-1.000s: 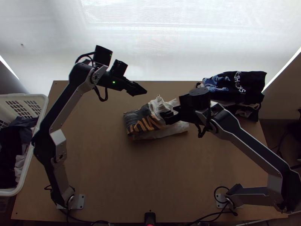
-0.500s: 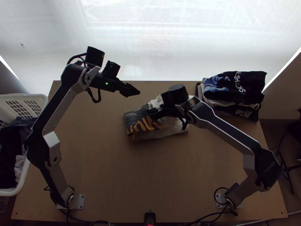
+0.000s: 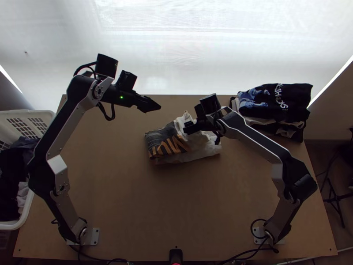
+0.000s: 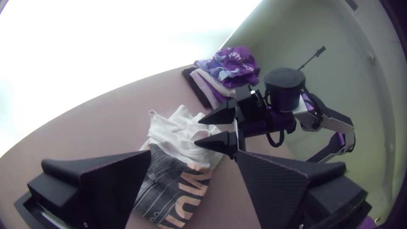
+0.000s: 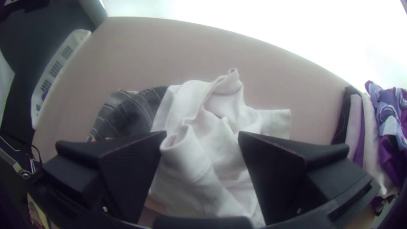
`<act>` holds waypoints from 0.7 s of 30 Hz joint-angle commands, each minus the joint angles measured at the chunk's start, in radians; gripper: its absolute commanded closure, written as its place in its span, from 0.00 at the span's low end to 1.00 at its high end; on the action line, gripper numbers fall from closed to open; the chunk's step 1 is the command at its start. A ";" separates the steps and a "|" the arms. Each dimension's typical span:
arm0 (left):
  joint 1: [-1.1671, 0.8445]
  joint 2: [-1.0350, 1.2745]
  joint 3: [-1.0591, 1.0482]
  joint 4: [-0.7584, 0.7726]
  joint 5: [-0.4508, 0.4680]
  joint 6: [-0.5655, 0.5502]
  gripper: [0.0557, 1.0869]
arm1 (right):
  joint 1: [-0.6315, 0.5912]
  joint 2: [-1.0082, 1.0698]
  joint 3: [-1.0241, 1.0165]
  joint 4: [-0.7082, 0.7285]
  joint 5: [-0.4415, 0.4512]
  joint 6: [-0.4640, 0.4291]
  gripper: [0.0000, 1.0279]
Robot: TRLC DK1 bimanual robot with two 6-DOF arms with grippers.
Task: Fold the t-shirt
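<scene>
The t-shirt [image 3: 194,154] lies in a folded lump near the middle of the table [image 3: 132,198], its long way mostly side to side. The right pincer [image 5: 202,135] is nearer, over the bunched white end, its fingers apart, so a grab would likely go down there. The left pincer [image 4: 193,154] is farther off, fingers apart too. The basket [image 3: 52,118] on the left has dark and pale clothes [image 3: 11,176] in it.

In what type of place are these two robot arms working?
Probably a laundry-folding test station beside a window or bright screen: two arms are mounted on a light wooden table, with a loosely bunched white and dark t-shirt, a stack of clothes and a white basket of garments.
</scene>
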 commanded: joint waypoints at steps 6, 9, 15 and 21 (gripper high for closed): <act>0.028 0.000 0.004 0.015 -0.002 0.001 0.05 | -0.002 -0.011 -0.053 -0.048 0.081 -0.001 0.97; 0.030 0.000 0.010 0.016 -0.002 0.001 0.05 | -0.005 -0.035 -0.069 -0.068 0.118 -0.001 0.97; 0.031 0.008 0.010 0.016 -0.001 0.002 0.05 | -0.036 -0.090 -0.119 -0.112 0.213 0.029 0.97; 0.021 0.012 0.010 0.022 -0.001 0.002 0.05 | -0.078 -0.135 -0.207 -0.134 0.282 0.071 0.97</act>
